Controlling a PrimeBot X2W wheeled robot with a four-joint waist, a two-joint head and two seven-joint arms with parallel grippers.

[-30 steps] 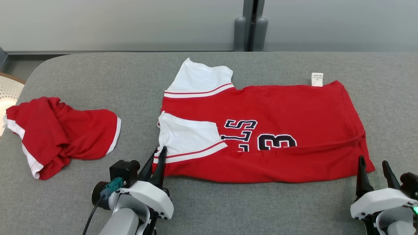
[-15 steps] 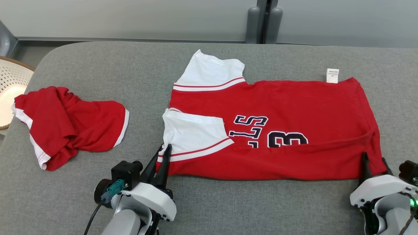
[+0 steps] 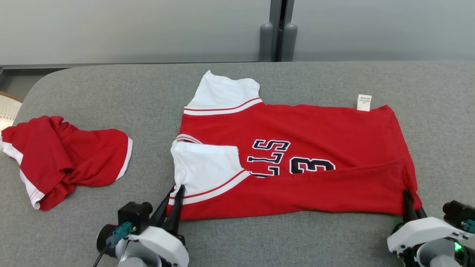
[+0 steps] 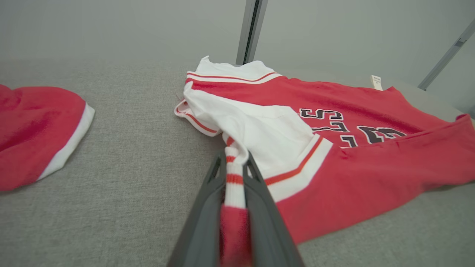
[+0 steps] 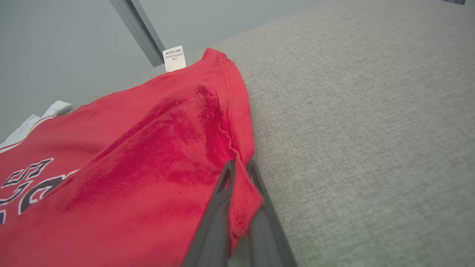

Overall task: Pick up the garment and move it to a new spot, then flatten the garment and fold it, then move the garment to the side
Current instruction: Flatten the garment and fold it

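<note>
Red jersey (image 3: pixel 315 148) lettered "S" and "3", tag (image 3: pixel 364 102) print unreadable, spread across the worktop's (image 3: pixel 259 237) middle, left gripper (image 3: pixel 175 193) clamping its sleeve, right gripper (image 3: pixel 409 195) pinching its bottom corner.

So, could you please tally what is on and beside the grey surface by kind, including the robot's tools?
Red-and-white garments: 2, the spread jersey and the crumpled garment
Tools: 2, the left tool and the right tool, each shut on the jersey
Basket: 1, at the left edge
Total: 5
</note>
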